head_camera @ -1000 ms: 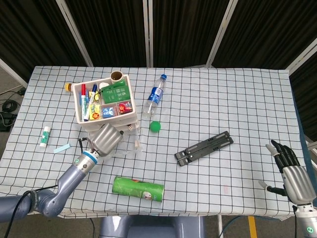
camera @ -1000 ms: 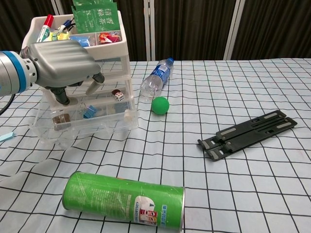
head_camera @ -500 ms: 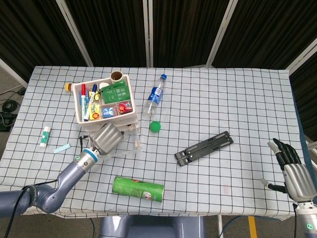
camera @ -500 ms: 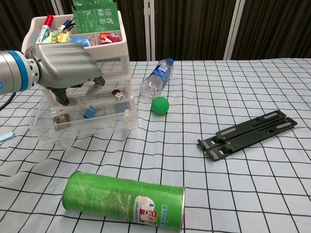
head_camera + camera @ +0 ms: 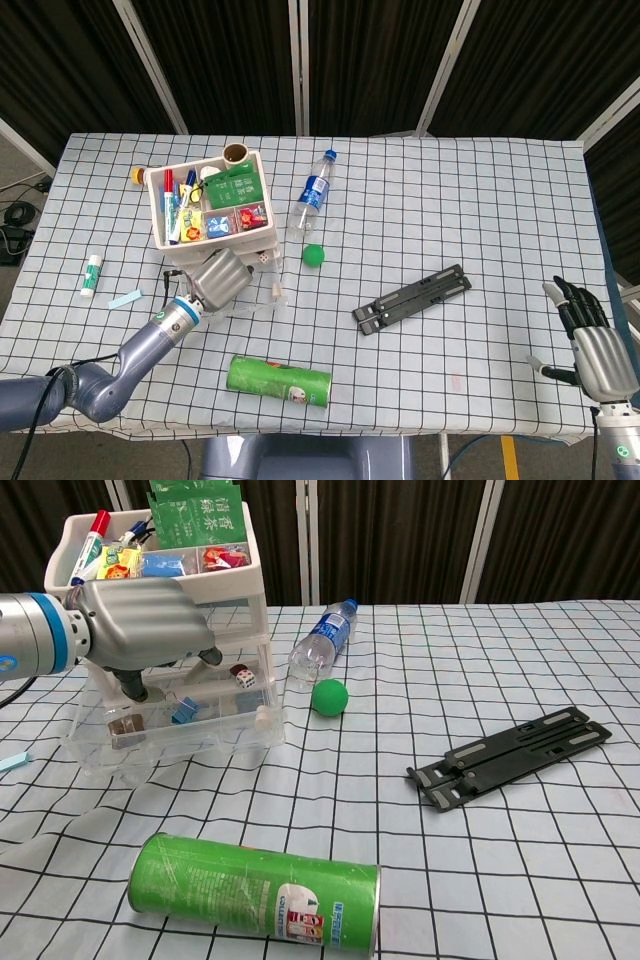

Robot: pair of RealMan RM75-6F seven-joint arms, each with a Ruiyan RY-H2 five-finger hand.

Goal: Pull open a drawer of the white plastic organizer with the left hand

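Note:
The white plastic organizer (image 5: pixel 205 205) (image 5: pixel 160 540) stands at the table's left, its top tray full of pens and packets. Its clear lower drawer (image 5: pixel 255 296) (image 5: pixel 180 742) is pulled out toward me, with a die and small items inside. My left hand (image 5: pixel 218 277) (image 5: pixel 140 630) hovers over the open drawer, fingers bent down toward the organizer's front and thumb apart. I see nothing held in it. My right hand (image 5: pixel 590 345) is at the table's near right corner, fingers spread and empty; the chest view does not show it.
A green can (image 5: pixel 278 380) (image 5: pixel 255 885) lies in front of the drawer. A water bottle (image 5: pixel 311 198) (image 5: pixel 322 645) and a green ball (image 5: pixel 314 255) (image 5: pixel 329 696) lie right of the organizer. A black folding stand (image 5: pixel 412 298) (image 5: pixel 510 755) sits mid-table. A glue stick (image 5: pixel 91 274) lies at far left.
My left hand has edged forward over the open drawer, toward the organizer. The drawer has stayed put. My right hand has sunk slightly.

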